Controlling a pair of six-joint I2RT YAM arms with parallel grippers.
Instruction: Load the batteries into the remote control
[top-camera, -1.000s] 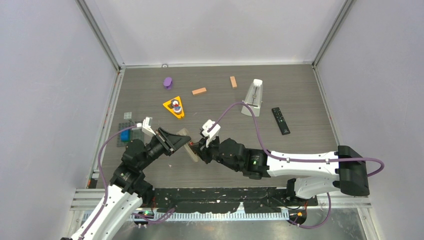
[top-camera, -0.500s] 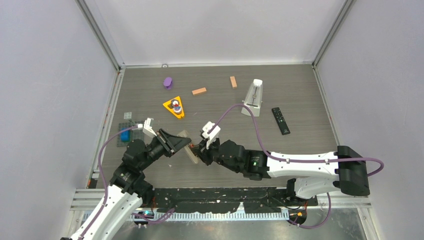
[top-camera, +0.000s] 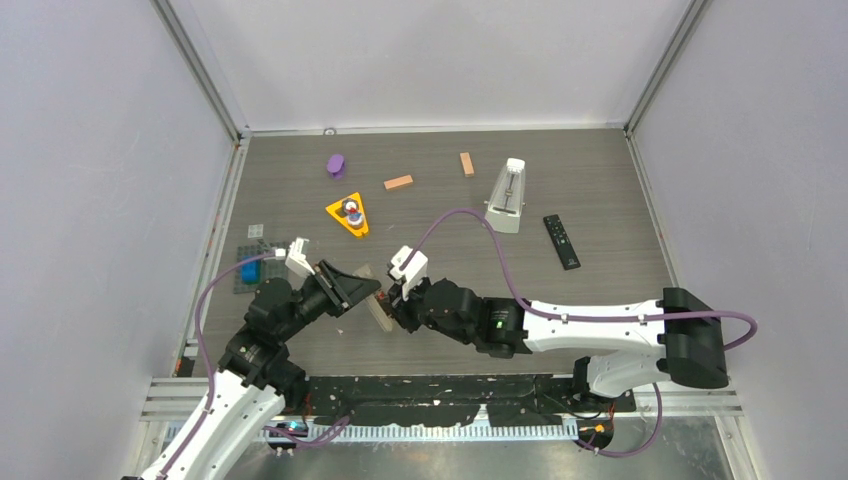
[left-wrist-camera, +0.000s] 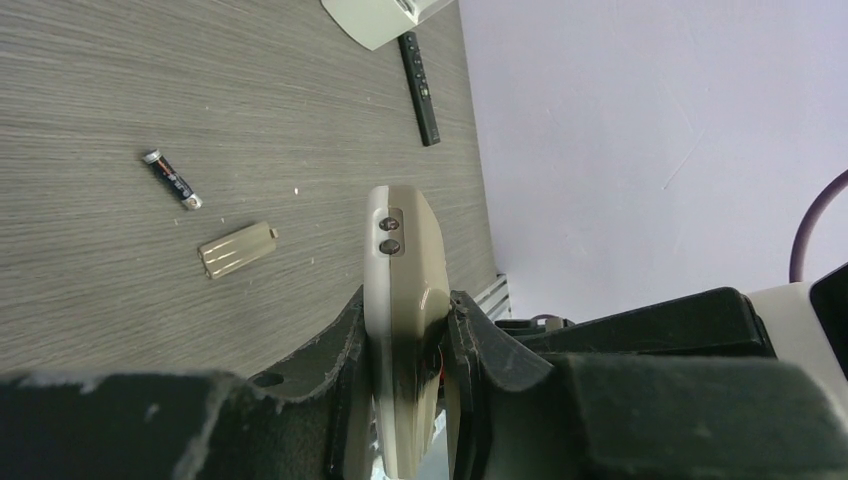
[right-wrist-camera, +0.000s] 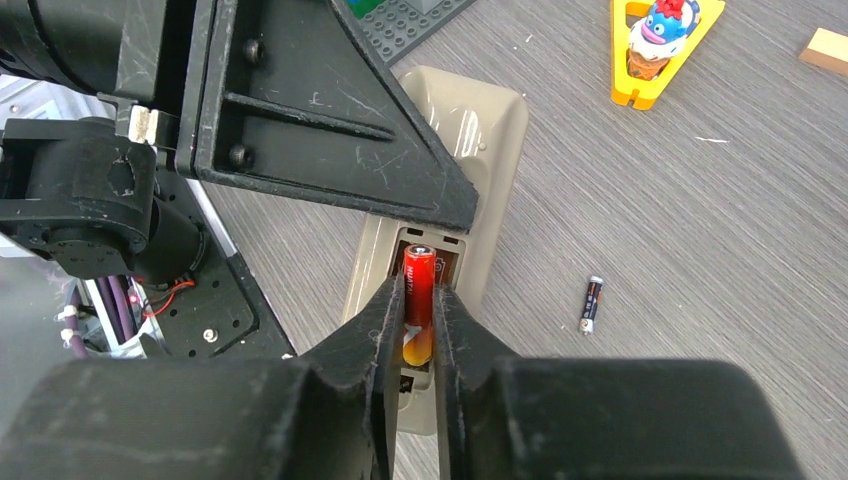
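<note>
Right gripper (right-wrist-camera: 418, 298) — red battery (right-wrist-camera: 419, 268) pinched, over remote (right-wrist-camera: 472, 122)

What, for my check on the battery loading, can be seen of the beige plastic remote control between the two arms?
The beige plastic remote control is a slim bar with rounded edges, clamped by its front and back in the left gripper. Two small round lenses show on its end. Its back, cover off, faces the right gripper, which holds a red-orange cylindrical battery in the open compartment.
</note>
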